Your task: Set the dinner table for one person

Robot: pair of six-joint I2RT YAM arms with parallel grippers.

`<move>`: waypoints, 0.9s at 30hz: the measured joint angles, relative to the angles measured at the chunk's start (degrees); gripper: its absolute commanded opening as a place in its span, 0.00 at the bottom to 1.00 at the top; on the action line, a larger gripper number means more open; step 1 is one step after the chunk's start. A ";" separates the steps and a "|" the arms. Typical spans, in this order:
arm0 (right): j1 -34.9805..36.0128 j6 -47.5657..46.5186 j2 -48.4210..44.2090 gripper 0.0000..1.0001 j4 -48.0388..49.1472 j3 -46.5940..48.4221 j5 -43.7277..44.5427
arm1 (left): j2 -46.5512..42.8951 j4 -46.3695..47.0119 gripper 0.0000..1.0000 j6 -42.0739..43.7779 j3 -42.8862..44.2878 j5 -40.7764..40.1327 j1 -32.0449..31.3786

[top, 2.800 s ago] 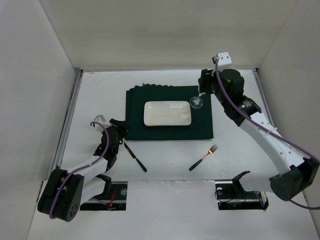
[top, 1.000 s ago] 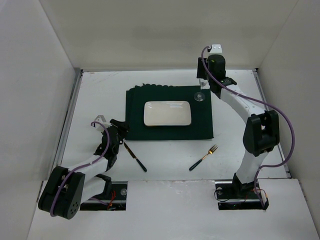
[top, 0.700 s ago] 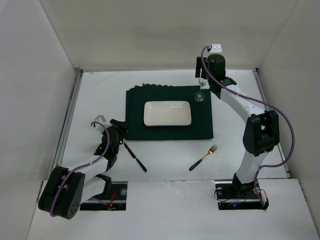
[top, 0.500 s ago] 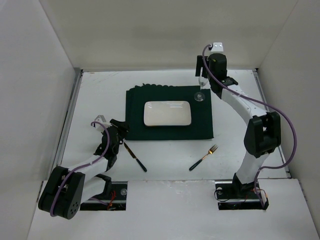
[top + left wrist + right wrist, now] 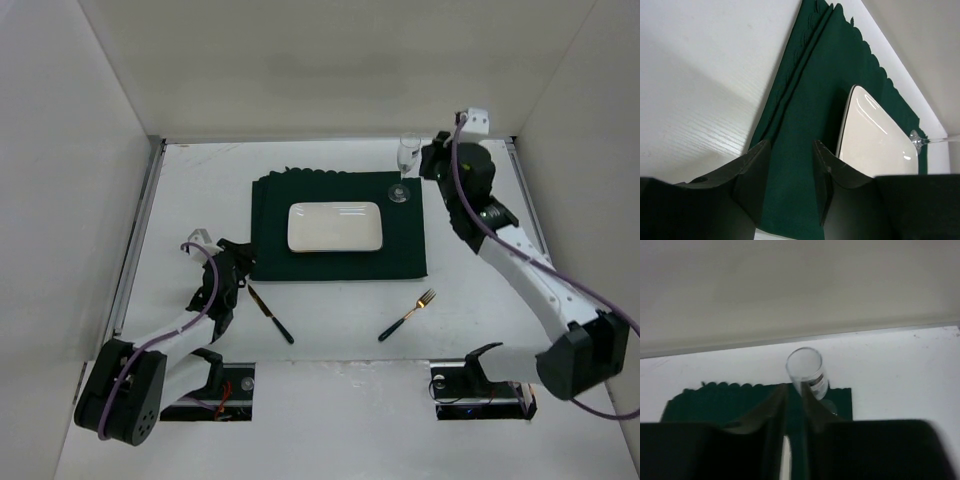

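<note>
- Nearest the arm bases, two pieces of cutlery lie on the bare white tabletop point(image 5: 200, 190), well apart. Both are short of the mat's near edge. A knife point(image 5: 270, 312) is on the left and a fork point(image 5: 408, 315) on the right, each with a dark handle and a gold working end.
- Just beyond the knife's gold end, the left arm point(image 5: 185, 320) reaches low over the tabletop. The left jaws sit at the near-left corner of the dark green mat point(image 5: 400, 250).
- Seen from the left wrist, the left jaws are moderately apart and hold nothing; only green cloth shows in the gap between them.
- Farther on, the mat lies flat in the middle of the tabletop. Its left side looks folded in layers, and its far edge is scalloped.
- A white rectangular plate point(image 5: 335, 227) rests on the mat, roughly centred.
- At the mat's far-right corner a clear stemmed glass point(image 5: 407, 153) stands upright with its foot on the cloth (the stem is too thin to follow clearly from above).
- Just to the right of the glass, the right arm point(image 5: 510, 255) stretches toward the far edge of the tabletop.
- From the right wrist, the right jaws show only a narrow gap and grip nothing. The glass stands free beyond their tips.
</note>
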 measured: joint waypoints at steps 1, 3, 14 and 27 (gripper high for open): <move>1.03 2.45 -2.97 0.10 0.70 -3.89 -0.13 | -0.50 -0.70 0.29 0.52 0.22 -0.74 -0.35; 3.82 6.45 -7.76 0.10 1.64 -11.54 -1.25 | -1.84 -2.58 0.22 1.25 0.85 -2.38 -1.44; 14.23 13.57 -10.19 0.19 3.58 -31.63 -4.09 | -11.06 -34.75 0.09 3.63 15.10 -11.76 -14.19; 10.56 21.29 -17.53 0.27 9.25 -39.60 -0.09 | 7.50 -54.07 0.24 0.28 30.12 -17.81 -44.06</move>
